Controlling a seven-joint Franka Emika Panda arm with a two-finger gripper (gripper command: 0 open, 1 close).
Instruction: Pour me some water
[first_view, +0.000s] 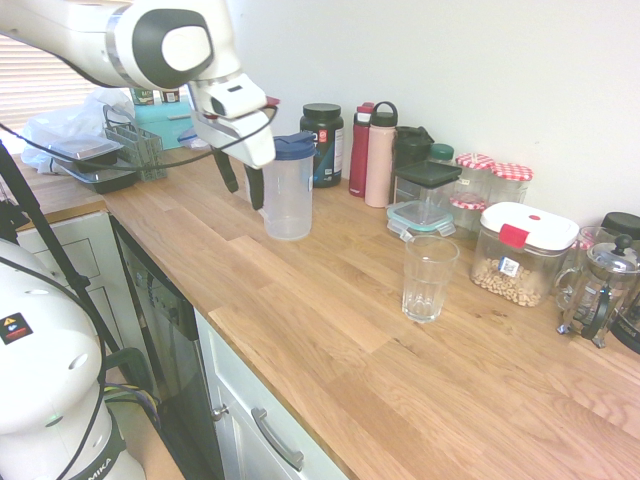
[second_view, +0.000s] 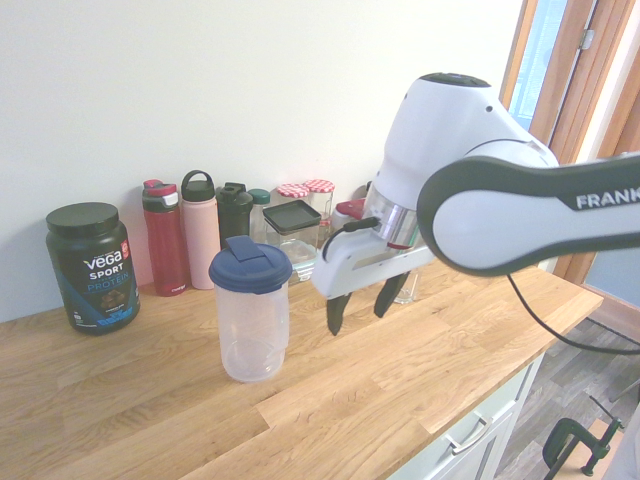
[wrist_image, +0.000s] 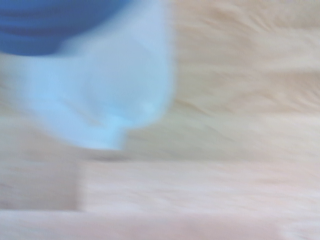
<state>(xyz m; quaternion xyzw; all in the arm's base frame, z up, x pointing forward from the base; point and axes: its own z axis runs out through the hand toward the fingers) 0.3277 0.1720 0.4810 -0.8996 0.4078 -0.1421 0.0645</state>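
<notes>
Wooden counter (first_view: 330, 330): pincer (first_view: 243, 178) open, just beside blue-lidded jug (first_view: 288, 187), apart.

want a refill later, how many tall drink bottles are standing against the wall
3: a red bottle, a pink bottle touching its side, and a black bottle next along, all behind the blue-lidded pitcher. More may hide behind the containers.

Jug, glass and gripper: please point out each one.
jug (first_view: 288, 205), first exterior view, on its clear wall.
glass (first_view: 429, 279), first exterior view, on its side.
gripper (second_view: 360, 303), second exterior view, midway between fingertips.
</notes>
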